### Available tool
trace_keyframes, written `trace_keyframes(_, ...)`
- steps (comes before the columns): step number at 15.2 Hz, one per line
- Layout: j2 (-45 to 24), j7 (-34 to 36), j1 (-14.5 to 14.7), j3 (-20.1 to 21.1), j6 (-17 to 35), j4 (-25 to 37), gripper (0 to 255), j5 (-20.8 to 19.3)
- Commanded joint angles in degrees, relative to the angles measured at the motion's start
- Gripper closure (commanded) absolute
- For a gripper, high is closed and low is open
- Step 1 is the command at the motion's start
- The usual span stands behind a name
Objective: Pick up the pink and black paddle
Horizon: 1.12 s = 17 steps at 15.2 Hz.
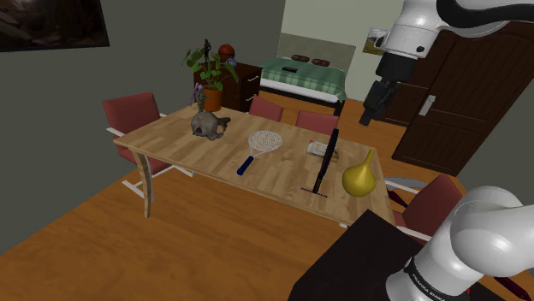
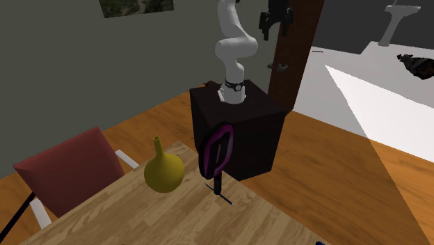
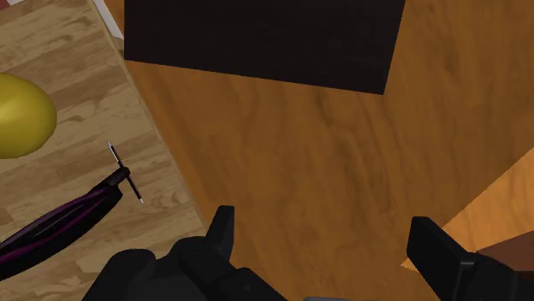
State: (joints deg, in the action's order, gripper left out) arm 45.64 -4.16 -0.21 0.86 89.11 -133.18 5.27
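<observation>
the jaws stand wide apart, holding nothing, high above the wooden floor point(image 3: 299, 145) beside the dark stand point(image 2: 240, 132). one pink and black paddle point(image 1: 326, 161) stands on edge on the surface point(image 1: 171, 141), just beside one yellow gourd point(image 1: 359, 177). one white racket point(image 1: 264, 142) lies further along; four red chairs point(image 1: 133, 111) ring the surface.

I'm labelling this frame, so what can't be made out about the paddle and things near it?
Paddle: in the wrist view the picture edge cuts off part of its head.
In the shoulder view it stands edge-on, so its face is hidden.
Yellow gourd: cut by the wrist view's edge.
Small grey thing behind the paddle, shoulder view: partly covered, too small to name.
</observation>
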Motion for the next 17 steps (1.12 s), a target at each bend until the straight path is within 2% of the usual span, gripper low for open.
trace_keyframes(1, 0.0, 0.0, 0.0, 0.0, 0.0, 0.0, 0, 0.0)
trace_keyframes(9, -16.4, 6.4, -4.9, -1.8, 7.6, 6.5, 0, -0.7)
trace_keyframes(17, -32.1, 12.4, -9.0, -4.7, 11.9, 15.5, 0, -0.9)
